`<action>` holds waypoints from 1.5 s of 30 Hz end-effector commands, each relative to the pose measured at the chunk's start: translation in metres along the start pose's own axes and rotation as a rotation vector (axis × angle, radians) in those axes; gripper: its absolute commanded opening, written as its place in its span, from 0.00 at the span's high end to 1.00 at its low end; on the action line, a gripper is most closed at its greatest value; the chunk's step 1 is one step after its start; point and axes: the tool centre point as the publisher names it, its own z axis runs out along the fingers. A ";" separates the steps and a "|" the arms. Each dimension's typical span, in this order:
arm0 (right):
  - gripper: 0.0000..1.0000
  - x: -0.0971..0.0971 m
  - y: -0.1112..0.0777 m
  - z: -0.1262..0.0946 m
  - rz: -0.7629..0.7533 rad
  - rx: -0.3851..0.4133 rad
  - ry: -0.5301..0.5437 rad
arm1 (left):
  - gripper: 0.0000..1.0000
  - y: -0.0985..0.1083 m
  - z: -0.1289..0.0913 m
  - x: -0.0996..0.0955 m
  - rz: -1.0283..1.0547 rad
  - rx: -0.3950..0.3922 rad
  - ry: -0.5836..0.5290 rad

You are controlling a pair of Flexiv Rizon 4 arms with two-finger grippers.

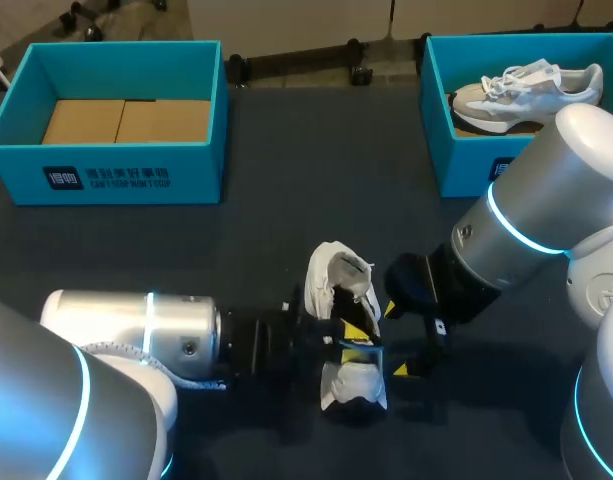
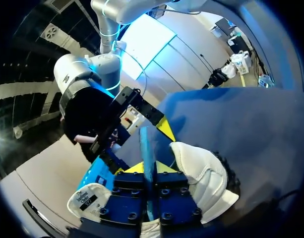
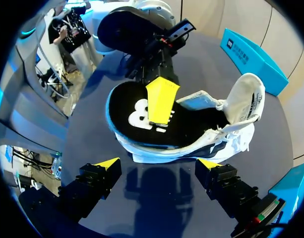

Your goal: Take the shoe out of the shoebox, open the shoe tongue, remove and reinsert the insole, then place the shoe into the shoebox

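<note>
Your shoe [image 1: 338, 285] lies out on the dark table [image 1: 286, 200], near its front edge, between your two arms and well apart from both boxes. It is a white sneaker, standing upright so that its opening faces up, with the white upper [image 3: 241, 106] spread open.

Your left gripper [image 1: 358, 340] comes in from the left and is pinched tight on the insole [image 3: 137, 116]. In the left wrist view the insole's thin blue edge [image 2: 145, 148] rises straight up from between the two closed fingers [image 2: 152, 167], with the shoe [image 2: 201, 173] just beside them. In the right wrist view one yellow finger [image 3: 160, 101] presses flat on the insole's black face, next to its white print. The insole's far end runs in under the upper, while the end you hold is out in the open.

Your right gripper [image 1: 396, 340] sits just beside the shoe on its right, with the jaws spread wide and holding nothing. In its own view [image 3: 157, 166] the two yellow tips stand apart, close to the shoe's sole edge. You cannot tell whether they touch it.

The left shoebox [image 1: 106, 175] at the far left holds only a cardboard insert. The right shoebox [image 1: 466, 160] at the far right holds a second white sneaker [image 1: 526, 90].
</note>
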 end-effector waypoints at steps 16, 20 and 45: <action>0.00 0.001 0.001 0.001 0.001 0.002 -0.002 | 1.00 0.029 0.011 -0.005 0.187 -0.166 -0.007; 0.00 0.001 0.001 0.001 0.001 0.002 -0.002 | 1.00 0.033 0.010 -0.006 0.197 -0.183 -0.011; 0.00 0.001 0.001 0.001 0.001 0.002 -0.002 | 0.90 0.001 -0.006 -0.007 -0.001 -0.035 -0.002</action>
